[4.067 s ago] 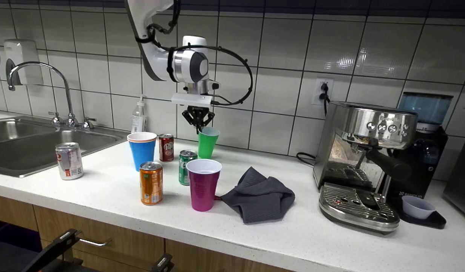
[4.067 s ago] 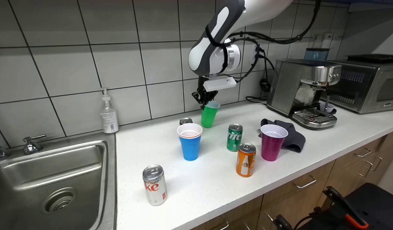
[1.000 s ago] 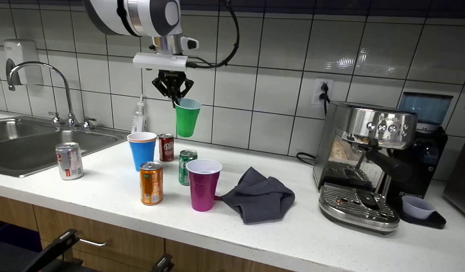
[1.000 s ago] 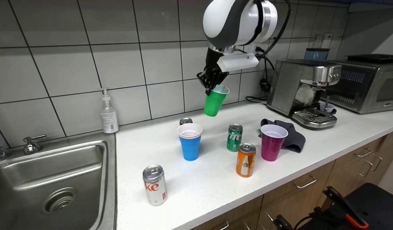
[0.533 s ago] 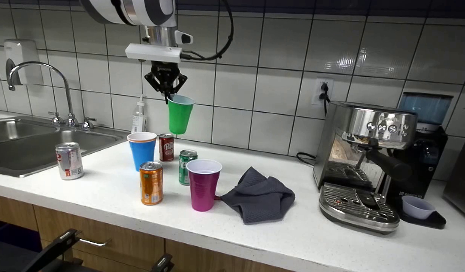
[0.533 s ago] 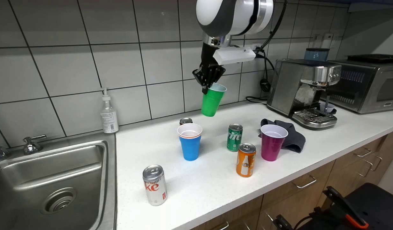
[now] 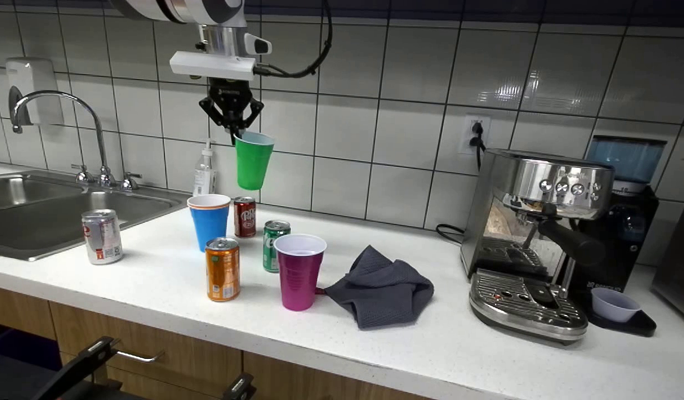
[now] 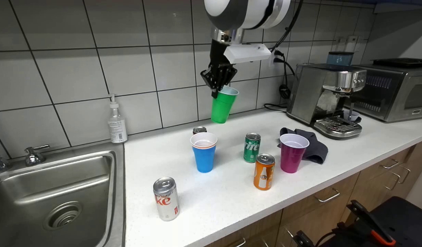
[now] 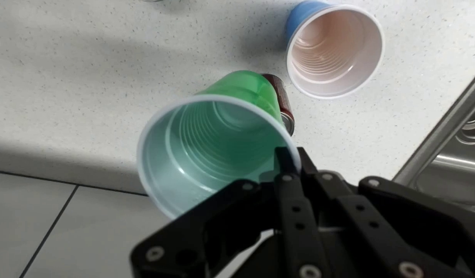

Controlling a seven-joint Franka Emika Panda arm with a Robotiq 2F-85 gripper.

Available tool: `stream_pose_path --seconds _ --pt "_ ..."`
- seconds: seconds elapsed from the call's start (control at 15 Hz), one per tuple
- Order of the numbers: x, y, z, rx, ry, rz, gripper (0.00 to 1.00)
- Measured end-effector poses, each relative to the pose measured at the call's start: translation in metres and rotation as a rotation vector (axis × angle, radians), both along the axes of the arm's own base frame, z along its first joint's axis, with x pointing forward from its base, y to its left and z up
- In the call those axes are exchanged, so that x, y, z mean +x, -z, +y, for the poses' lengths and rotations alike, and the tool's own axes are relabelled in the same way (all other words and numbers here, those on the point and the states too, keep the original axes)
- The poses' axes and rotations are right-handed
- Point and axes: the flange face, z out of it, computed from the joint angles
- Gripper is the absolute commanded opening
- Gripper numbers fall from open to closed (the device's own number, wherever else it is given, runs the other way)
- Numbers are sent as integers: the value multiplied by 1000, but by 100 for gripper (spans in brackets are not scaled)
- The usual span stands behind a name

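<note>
you get a bright counter [image 7: 386, 355] in both exterior views, while the wall tiles [image 7: 414, 72] behind look grey and rather dim. you can notice some small glare on these tiles, and pale streaks of light shine in the sink [image 8: 70, 171]. in your wrist view, soft shadows lie on the counter, the green cup [image 9: 222, 146] has thin shiny lines inside, and the gripper [image 9: 294, 157] is dark and a little blurred.

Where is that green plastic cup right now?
In an exterior view, left of centre, the green plastic cup hangs above the white counter, its rim pinched by the black gripper, with a dark red soda can showing just below.
</note>
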Motion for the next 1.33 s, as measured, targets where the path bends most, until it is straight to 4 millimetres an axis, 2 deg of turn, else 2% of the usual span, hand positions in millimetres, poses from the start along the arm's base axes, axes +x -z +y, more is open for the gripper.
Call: stream_pose_path --seconds 1.0,1.33 --pt "-13 -2 54 -23 -169 -7 1" --pt "-17 -1 66 -40 -243 -9 1"
